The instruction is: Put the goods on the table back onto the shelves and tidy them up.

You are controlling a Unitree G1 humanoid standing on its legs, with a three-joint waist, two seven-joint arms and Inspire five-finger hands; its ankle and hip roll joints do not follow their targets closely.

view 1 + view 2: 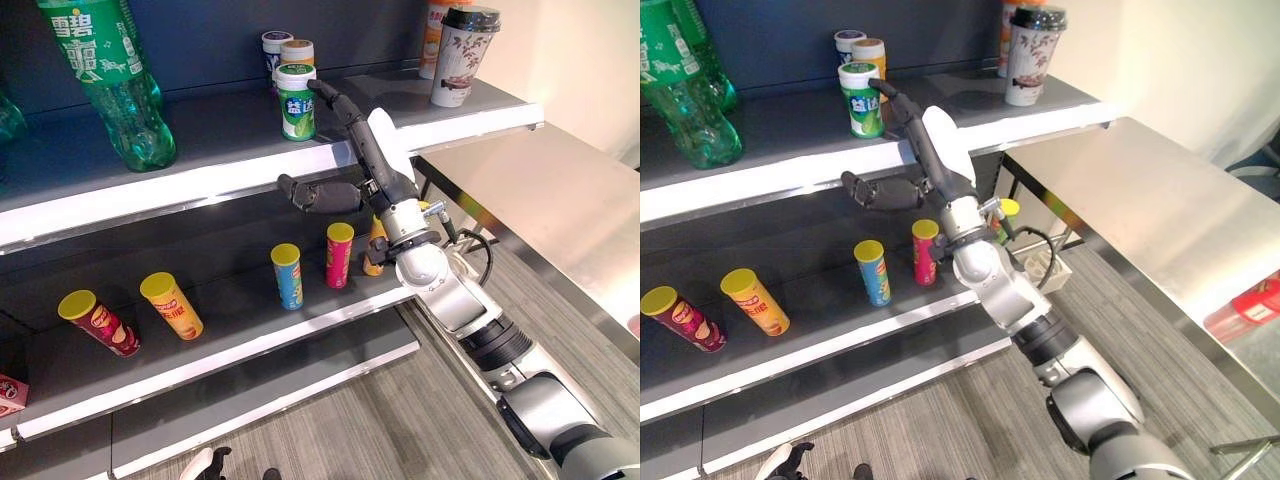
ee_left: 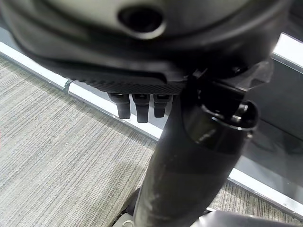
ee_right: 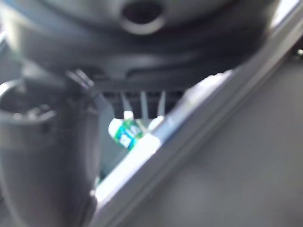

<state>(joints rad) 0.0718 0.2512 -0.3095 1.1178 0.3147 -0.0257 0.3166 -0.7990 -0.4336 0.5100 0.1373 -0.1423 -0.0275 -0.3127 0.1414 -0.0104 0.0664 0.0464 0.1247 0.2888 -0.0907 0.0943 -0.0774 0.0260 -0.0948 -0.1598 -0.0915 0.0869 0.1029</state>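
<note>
A green-and-white jar stands near the front of the upper shelf; the right wrist view shows the jar past the shelf's white edge. My right hand is at that edge, open and holding nothing. One dark digit reaches up over the edge to just right of the jar. The thumb stretches left below the edge. My left hand hangs low over the floor, fingers relaxed, nothing in it.
Two more jars, a green bottle and a lidded cup share the upper shelf. On the lower shelf stand blue, red and orange cans; all stand upright. A steel table is to the right.
</note>
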